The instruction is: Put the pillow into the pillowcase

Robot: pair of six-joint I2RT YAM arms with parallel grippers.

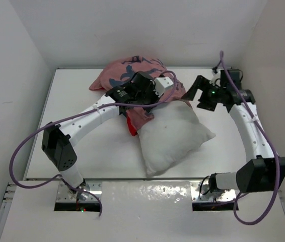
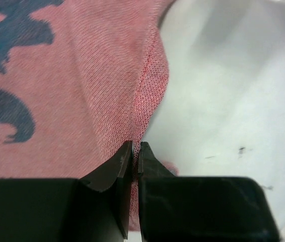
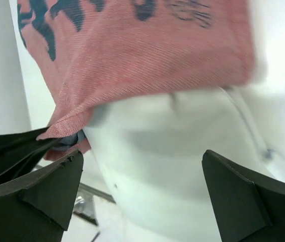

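**Red-orange cover, white cushion: holdings by view**

**Overhead view.**
- Pillowcase [image 1: 120, 70] [image 1: 175, 93]: red-orange fabric with dark blue print, bunched in a heap on the white table [image 1: 72, 101]. It lies under and beyond the left gripper.
- Pillow [image 1: 175, 136]: plain white and puffy. Its far end is tucked beneath the cover's edge just beside the left gripper. Its near end, with pointed corners, lies bare on the side toward the arm bases.
- The left fingers are hard to make out here against the fabric.
- Right gripper [image 1: 197, 95]: hangs just off the pillow's far right corner, jaws spread. Whether it touches anything cannot be told from this angle.

**Left wrist view.**
- Left gripper [image 2: 136, 146]: fingertips pressed together, with the stitched hem of the pillowcase [image 2: 72, 75] pinched between them.
- The cover's printed face spreads ahead and to the left of the tips.
- The pillow [image 2: 223, 91] fills the area ahead and to the right, lying against the hem.

**Right wrist view.**
- Right gripper [image 3: 142, 156]: the dark fingers [image 3: 52, 191] stand wide apart with nothing gripped.
- The pillow [image 3: 157, 136] bulges directly ahead, between the two tips.
- The pillowcase [image 3: 147, 50] drapes over the pillow's upper part, above the jaws. A loose corner of it hangs down close to the left-hand finger. The view is blurred at the right edge.
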